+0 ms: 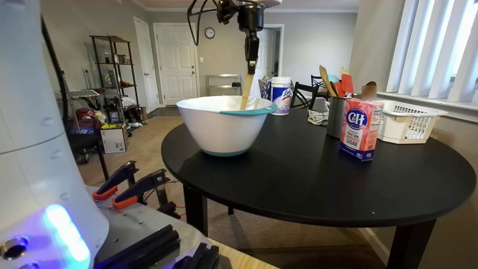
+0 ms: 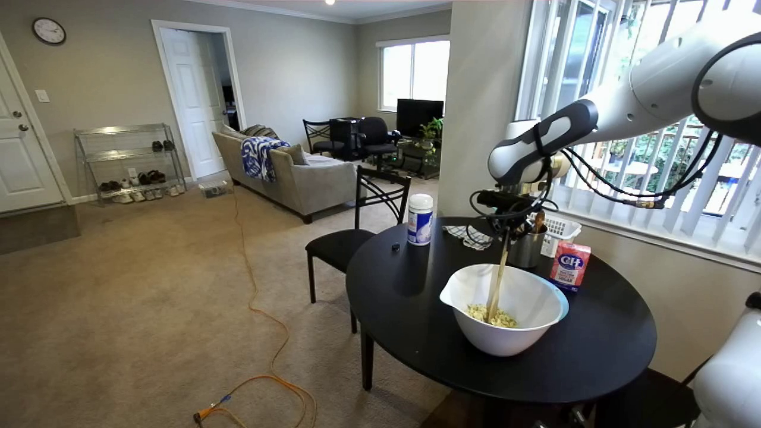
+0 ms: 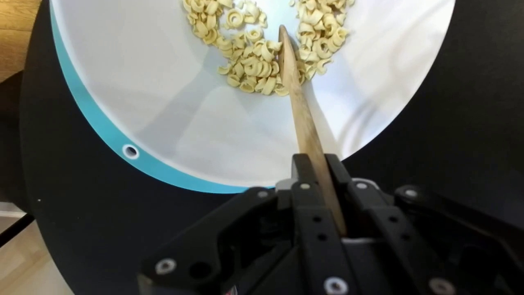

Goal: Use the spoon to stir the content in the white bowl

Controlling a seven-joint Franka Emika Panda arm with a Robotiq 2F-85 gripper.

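I count one bowl point(image 1: 224, 130), one spoon point(image 3: 304, 119) in it, one gripper point(image 3: 318, 157), one black table point(image 1: 291, 179), and too many pasta pieces point(image 3: 256, 65) to number. Around me: one sugar box point(image 1: 356, 129), one white-capped tub point(image 2: 420, 224), one white basket point(image 1: 393, 129), one metal holder point(image 1: 335, 117), several utensils point(image 1: 347, 83), one clock point(image 1: 210, 33), one sofa point(image 2: 297, 184), one shoe rack point(image 2: 119, 156), two orange-tipped clamps point(image 1: 147, 183).

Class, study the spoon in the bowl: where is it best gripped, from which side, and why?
The spoon is probably best gripped near the handle's top, coming from above and closing from both sides. It stands steeply, head down among the pasta, and its slim handle rises above the rim of the bowl, leaving room for the claw, which holds it there.
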